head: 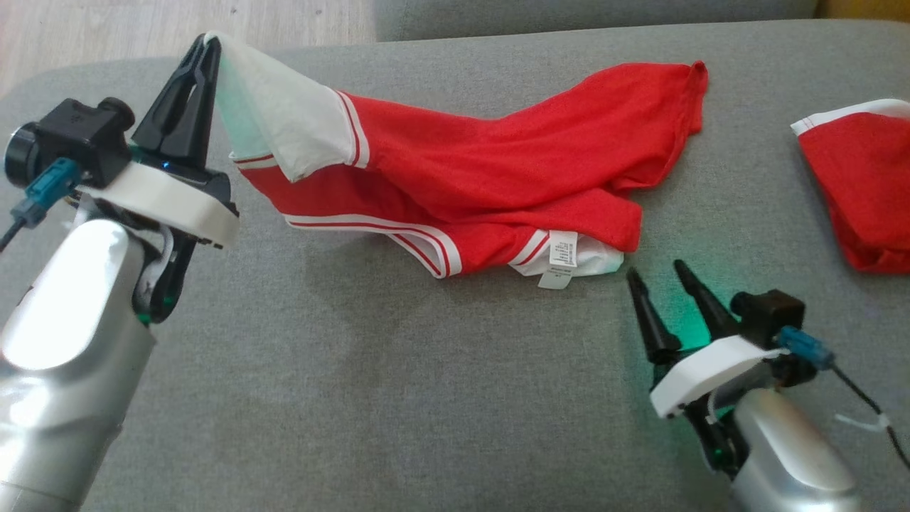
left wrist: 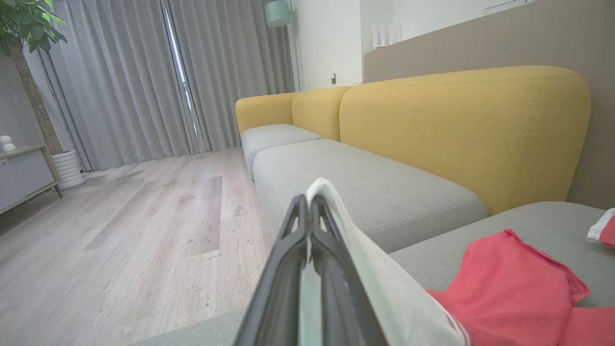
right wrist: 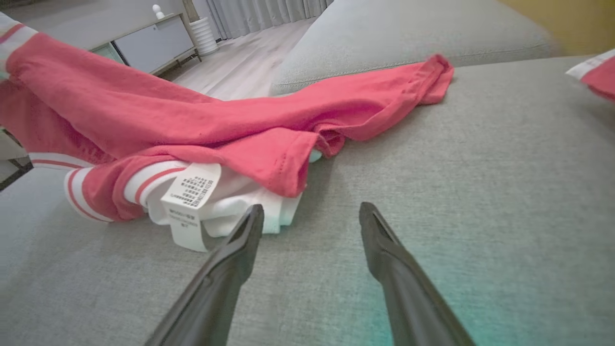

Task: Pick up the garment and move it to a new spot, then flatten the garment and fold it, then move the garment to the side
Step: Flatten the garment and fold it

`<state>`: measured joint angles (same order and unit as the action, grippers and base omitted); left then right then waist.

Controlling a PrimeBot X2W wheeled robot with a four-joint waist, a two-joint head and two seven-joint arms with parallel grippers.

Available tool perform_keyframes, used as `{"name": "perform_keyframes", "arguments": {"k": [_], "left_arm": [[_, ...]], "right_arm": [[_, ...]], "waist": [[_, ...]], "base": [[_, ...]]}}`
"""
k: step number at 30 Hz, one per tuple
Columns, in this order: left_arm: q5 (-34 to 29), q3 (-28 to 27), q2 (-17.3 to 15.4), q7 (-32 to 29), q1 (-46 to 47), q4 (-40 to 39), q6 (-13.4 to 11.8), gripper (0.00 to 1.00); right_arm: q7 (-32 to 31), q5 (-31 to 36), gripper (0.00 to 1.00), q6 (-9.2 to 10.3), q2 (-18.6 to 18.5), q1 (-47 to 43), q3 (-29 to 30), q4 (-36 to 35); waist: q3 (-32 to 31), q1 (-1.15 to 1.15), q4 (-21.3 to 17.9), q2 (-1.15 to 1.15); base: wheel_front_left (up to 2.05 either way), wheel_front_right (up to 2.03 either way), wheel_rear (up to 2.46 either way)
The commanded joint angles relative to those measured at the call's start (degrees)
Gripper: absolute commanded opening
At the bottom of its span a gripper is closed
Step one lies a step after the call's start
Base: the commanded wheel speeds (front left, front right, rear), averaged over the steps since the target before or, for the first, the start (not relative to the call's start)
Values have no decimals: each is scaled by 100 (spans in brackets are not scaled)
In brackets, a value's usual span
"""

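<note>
A red garment (head: 498, 171) with white striped trim lies crumpled across the grey sofa seat (head: 398, 398). My left gripper (head: 206, 46) is shut on its white corner, lifted off the cushion at the upper left; the left wrist view shows the white cloth (left wrist: 375, 269) pinched between the closed fingers. My right gripper (head: 657, 274) stands open just right of the garment's white end and care label (head: 559, 257), touching nothing. In the right wrist view the open fingers (right wrist: 250, 235) point at the label (right wrist: 190, 197) and red garment (right wrist: 202, 115).
A second red and white cloth (head: 864, 185) lies at the sofa's right edge. Wooden floor (left wrist: 120, 230) lies beyond the seat on the left. Yellow backrests (left wrist: 461, 129) and another grey seat (left wrist: 346, 182) stand further off, with curtains, a plant and a low cabinet (right wrist: 149, 41).
</note>
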<state>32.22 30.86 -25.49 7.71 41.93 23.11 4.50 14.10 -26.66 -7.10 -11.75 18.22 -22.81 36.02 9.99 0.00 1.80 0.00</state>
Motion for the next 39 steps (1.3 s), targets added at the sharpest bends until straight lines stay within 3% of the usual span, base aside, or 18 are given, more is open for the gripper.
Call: {"name": "perform_keyframes", "arguments": {"k": [1, 5, 10, 14, 18, 20, 21, 31, 39], "left_arm": [[-44, -227, -268, 23, 285, -151, -36, 0], [-59, -180, -230, 17, 335, -154, -43, 0], [-63, -136, -203, 15, 376, -157, -50, 0], [-65, -98, -187, 8, 401, -164, -66, 0], [-53, -82, -167, 11, 423, -166, -82, 0], [-50, -68, -156, 16, 430, -162, -85, 0], [-50, -59, -152, 18, 433, -158, -85, 0], [-119, 14, -196, 228, 362, -70, -77, 0], [-480, 139, -502, 504, 283, -242, -65, 0]], "right_arm": [[33, -9, 100, -39, 65, 132, -75, -121], [49, -8, 100, -39, 177, 219, -130, 2], [72, 46, 82, -39, 250, 393, -144, 199], [85, 113, 54, -39, 287, 554, -103, 339], [88, 115, 42, -39, 296, 632, -110, 390], [88, 122, 24, -39, 291, 654, -111, 404], [88, 125, 1, -39, 289, 659, -112, 408], [89, 170, 0, -39, 62, 605, 129, -12], [41, 132, 0, -39, -686, 812, 767, -1127]], "waist": [[14, 0, 13, 0], [51, 0, 72, 0], [108, 0, 154, 0], [152, 0, 224, 0], [186, 0, 270, 0], [196, 0, 291, 0], [199, 0, 299, 0], [-69, 0, 231, 0], [-693, 0, 3, 0]], "base": [[0, 0, 0], [0, 0, 0], [0, 0, 0], [0, 0, 0], [0, 0, 0], [0, 0, 0], [0, 0, 0], [0, 0, 0], [0, 0, 0]]}}
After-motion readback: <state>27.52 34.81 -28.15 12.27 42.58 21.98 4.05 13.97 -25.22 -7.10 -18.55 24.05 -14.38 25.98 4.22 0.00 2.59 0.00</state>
